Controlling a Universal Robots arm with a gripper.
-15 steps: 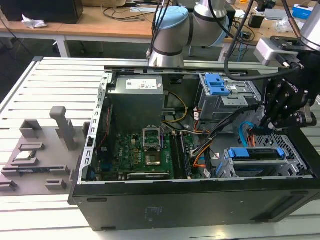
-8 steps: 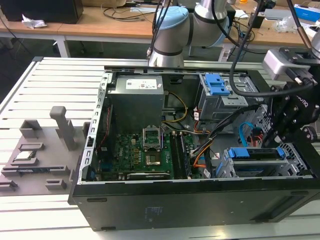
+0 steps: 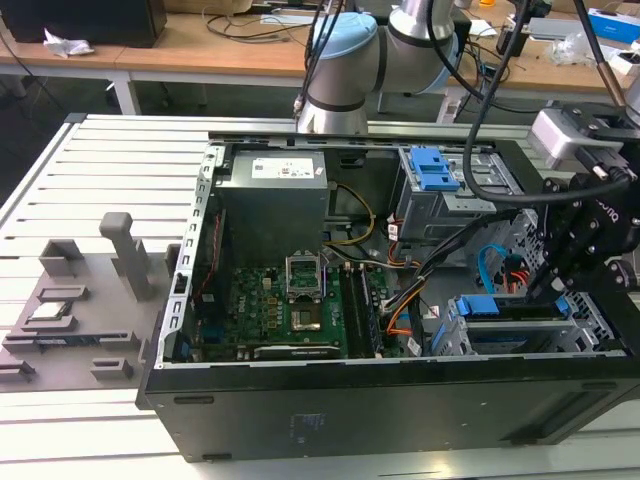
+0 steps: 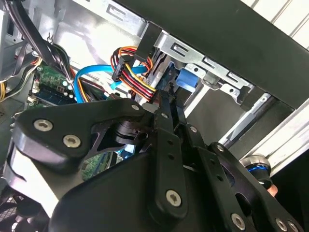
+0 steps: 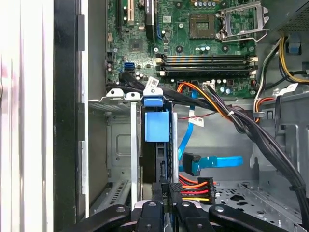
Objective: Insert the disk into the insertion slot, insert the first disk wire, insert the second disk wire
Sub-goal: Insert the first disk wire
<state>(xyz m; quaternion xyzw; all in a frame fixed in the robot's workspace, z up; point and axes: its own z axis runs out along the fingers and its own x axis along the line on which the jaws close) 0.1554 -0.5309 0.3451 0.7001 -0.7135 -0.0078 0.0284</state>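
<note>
Exterior view puts the disk (image 3: 495, 308) at about 4 o'clock in the open computer case (image 3: 300, 420), standing on edge in the insertion slot (image 3: 447, 335), so step 1 looks done. The gripper (image 3: 553, 293) reaches down at the disk's 3 o'clock end. In the first wrist view the gripper (image 5: 167, 205) is pinched narrow on a black power connector (image 5: 166, 191) trailing red, orange and yellow wires (image 5: 195, 189). It holds the connector right at the near end of the disk (image 5: 157, 126), between the grey walls of the insertion slot (image 5: 118, 145); whether the plug has met the port I cannot tell. A blue data cable (image 5: 217, 162) lies loose just beside, its plug free of the disk. I judge wire 1 of 2 to be in hand. Seating it would call for the plug squared to the disk's port and a straight, gentle push along the disk's length, with the wires kept clear of the cage edge.
</note>
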